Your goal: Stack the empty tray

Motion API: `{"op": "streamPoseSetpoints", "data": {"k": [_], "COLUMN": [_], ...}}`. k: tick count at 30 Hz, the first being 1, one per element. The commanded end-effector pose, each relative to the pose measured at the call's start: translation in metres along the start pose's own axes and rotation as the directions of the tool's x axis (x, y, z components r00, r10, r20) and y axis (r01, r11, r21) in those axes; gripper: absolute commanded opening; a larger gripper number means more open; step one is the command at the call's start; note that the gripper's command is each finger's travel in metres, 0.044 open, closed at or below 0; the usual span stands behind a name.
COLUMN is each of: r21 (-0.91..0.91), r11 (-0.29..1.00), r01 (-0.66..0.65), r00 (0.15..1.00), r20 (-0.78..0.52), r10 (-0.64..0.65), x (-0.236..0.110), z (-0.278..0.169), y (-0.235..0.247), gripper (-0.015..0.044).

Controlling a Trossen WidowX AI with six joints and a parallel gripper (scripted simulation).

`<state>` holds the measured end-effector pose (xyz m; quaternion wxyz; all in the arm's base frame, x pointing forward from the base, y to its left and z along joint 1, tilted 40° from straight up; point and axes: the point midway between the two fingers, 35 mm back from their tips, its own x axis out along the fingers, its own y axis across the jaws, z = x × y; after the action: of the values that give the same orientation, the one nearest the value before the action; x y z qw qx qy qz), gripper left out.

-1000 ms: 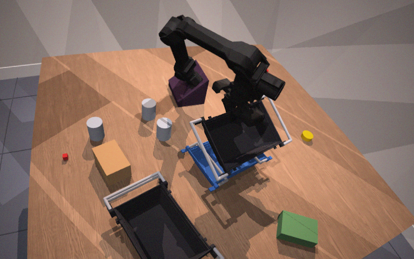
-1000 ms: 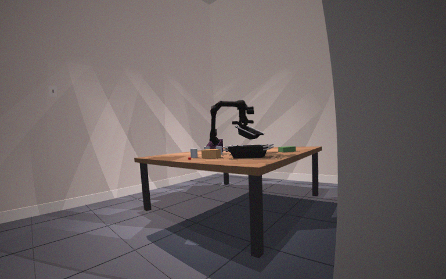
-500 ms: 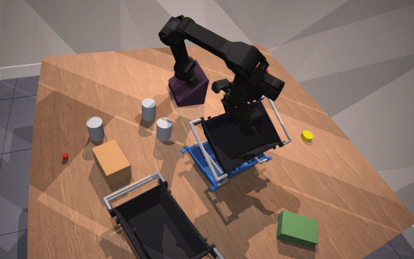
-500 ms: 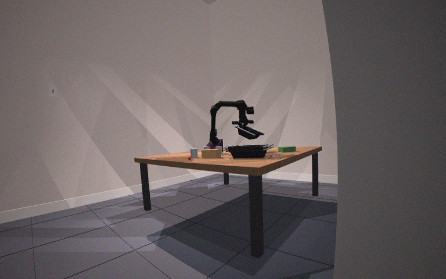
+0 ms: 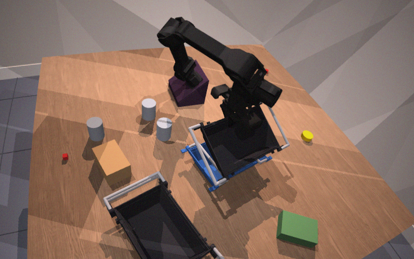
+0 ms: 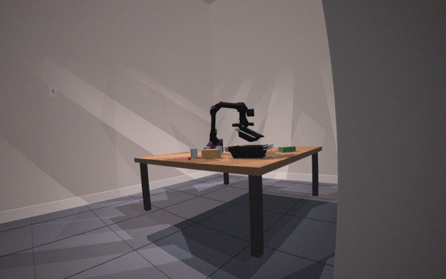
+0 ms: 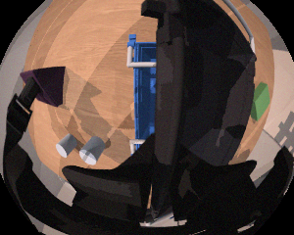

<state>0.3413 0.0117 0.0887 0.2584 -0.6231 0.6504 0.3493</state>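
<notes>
Item: my fingers point(image 5: 246, 120), pinching the near wall of the empty black tray point(image 5: 238, 144) and carrying it in the air; the pinch itself is hiding behind the wrist in the top view.

Item: blue loaded tray point(image 5: 202, 160), standing on the table point(image 5: 331, 179) directly beneath my load. Only its near-left edge is showing, and its blocks are lying hidden. Two white bars point(image 5: 204, 154) are crossing its top.

Relation: the black tray is hanging tilted, its far end drooping lower in the exterior view point(image 6: 250, 132), well above the blue one. Its long axis is looking roughly parallel to the blue tray's. I am judging that it needs levelling before lowering.

Item: a second black tray point(image 5: 158, 221), lying toward the table's front edge.

Surroundings: wooden table bearing grey cylinders point(image 5: 148, 109), a tan box point(image 5: 111, 160), a green block point(image 5: 297, 228), a yellow disc point(image 5: 306, 135); grey tiled floor, pale walls.
</notes>
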Motion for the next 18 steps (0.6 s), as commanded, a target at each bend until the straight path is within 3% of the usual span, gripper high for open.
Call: {"op": "streamPoseSetpoints", "data": {"k": [1, 18], "r21": [0.001, 0.001], "r11": [1.0, 1.0], "r01": [0.019, 0.019], "r00": [1.0, 1.0], "r20": [-0.005, -0.006], "r10": [-0.019, -0.019], "x": [0.002, 0.029], "z": [-0.001, 0.0], "y": [-0.001, -0.001], "gripper": [0.0, 0.0]}}
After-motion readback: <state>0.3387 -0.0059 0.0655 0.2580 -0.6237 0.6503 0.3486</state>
